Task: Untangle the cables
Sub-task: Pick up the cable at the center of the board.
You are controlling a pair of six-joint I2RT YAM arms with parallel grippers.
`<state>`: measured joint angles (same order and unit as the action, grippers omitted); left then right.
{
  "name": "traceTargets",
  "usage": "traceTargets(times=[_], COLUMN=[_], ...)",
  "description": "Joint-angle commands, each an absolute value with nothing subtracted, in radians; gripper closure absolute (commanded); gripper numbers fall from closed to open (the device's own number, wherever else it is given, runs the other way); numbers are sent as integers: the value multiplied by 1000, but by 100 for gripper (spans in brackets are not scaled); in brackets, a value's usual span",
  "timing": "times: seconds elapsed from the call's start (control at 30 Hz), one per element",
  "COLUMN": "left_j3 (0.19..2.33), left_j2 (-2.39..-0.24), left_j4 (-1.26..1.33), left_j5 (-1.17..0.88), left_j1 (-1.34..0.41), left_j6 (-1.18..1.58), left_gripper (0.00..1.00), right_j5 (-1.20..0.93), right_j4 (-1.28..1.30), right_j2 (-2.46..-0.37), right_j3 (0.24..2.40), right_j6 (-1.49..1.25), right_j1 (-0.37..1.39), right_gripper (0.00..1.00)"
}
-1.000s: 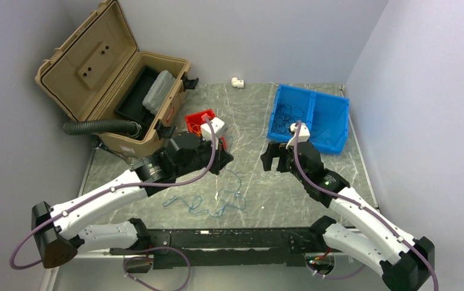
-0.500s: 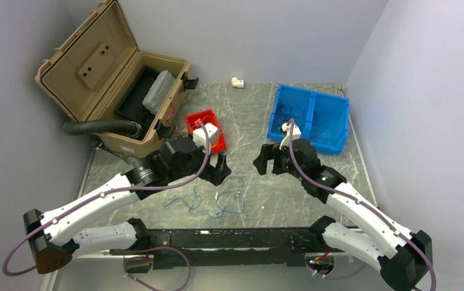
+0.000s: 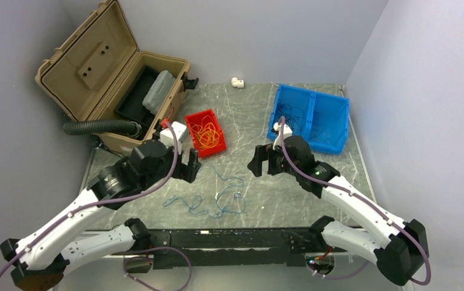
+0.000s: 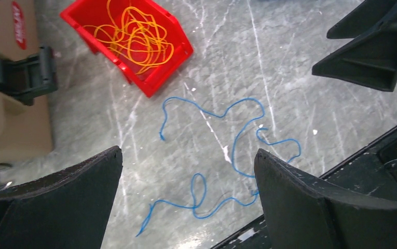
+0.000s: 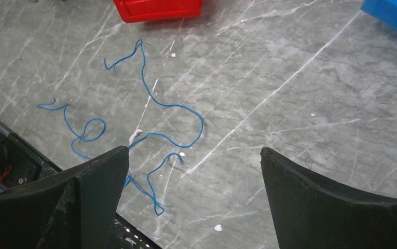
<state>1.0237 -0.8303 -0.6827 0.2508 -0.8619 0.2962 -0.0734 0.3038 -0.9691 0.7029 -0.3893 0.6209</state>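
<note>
Writing on red sticker (image 4: 18, 17) of case (image 4: 9, 124) is unreadable, perhaps a brand. Over blue cable (image 4: 233, 150) hover left gripper (image 4: 188, 153) and right gripper (image 5: 194, 150), spread wide, empty.

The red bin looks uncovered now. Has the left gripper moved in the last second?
Yes. The left gripper pulled back leftward, off the red bin, toward its base.

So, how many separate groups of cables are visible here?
3: orange cables in the red bin, blue cables loose on the table, dark cables in the blue bin's left compartment. Others may be hidden.
</note>
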Motion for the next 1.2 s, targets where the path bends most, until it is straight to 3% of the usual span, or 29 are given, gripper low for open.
traceTargets(times=[0.0,0.43,0.6,1.17], left_j3=[1056,955,920,862], left_j2=[-764,-632,-606,-584], left_j4=[-738,-702,-695,-668], left_j5=[333,389,393,401], left_j1=[-857,-859,-858,-858], left_j6=[238,213,201,180], left_gripper=[1,1,1,1], right_j5=[-101,-89,-2,-62], right_j4=[253,217,332,254], right_j2=[-985,-1200,-1301,-1282], right_j3=[751,873,944,732], right_j6=[-380,-291,-308,-639], right_j1=[634,857,914,930], right_gripper=[0,0,0,0])
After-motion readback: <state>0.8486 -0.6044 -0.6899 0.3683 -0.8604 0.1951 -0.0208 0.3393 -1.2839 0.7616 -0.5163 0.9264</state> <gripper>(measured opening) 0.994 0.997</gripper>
